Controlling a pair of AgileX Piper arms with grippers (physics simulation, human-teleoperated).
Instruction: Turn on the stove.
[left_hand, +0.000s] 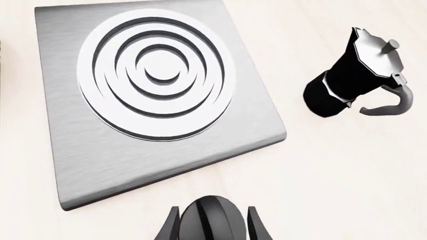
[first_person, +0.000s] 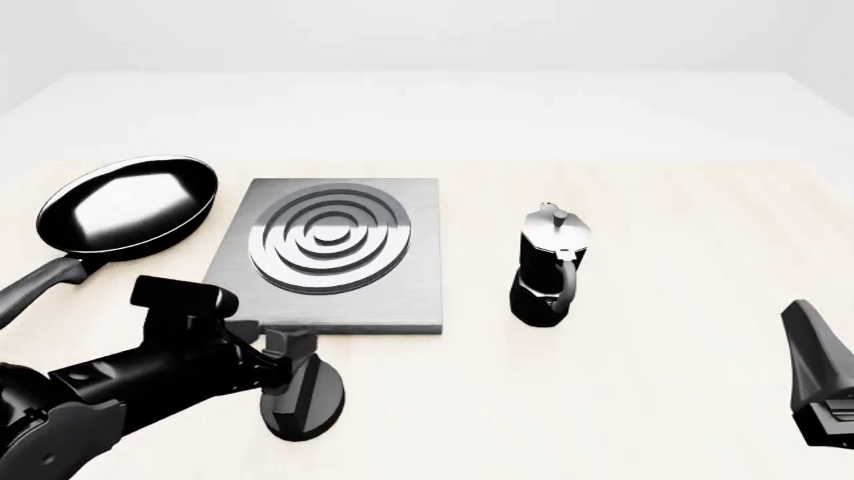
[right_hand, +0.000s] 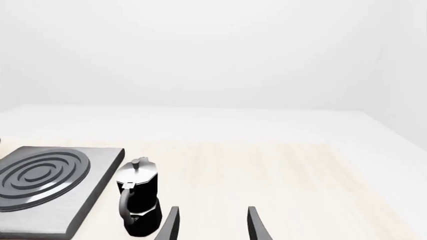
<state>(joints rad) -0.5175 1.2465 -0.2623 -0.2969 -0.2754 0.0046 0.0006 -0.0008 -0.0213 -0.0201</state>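
The stove (first_person: 334, 290) is a flat brushed-grey slab with raised round burner rings, lying left of the table's middle; it fills much of the left wrist view (left_hand: 73, 150). Its small black oval knob (first_person: 304, 395) stands on the table just in front of the stove's near edge. My left gripper (first_person: 284, 362) is down at the knob. In the left wrist view the knob (left_hand: 213, 222) sits between the two spread fingers (left_hand: 171, 227) of the open left gripper (left_hand: 213, 210). My right gripper (right_hand: 211, 212) hovers open and empty at the far right (first_person: 817, 370).
A black moka pot (first_person: 545, 268) stands right of the stove and shows in both wrist views (left_hand: 353, 75) (right_hand: 138, 197). A shiny black frying pan (first_person: 127, 205) lies left of the stove, its handle pointing toward the near left edge.
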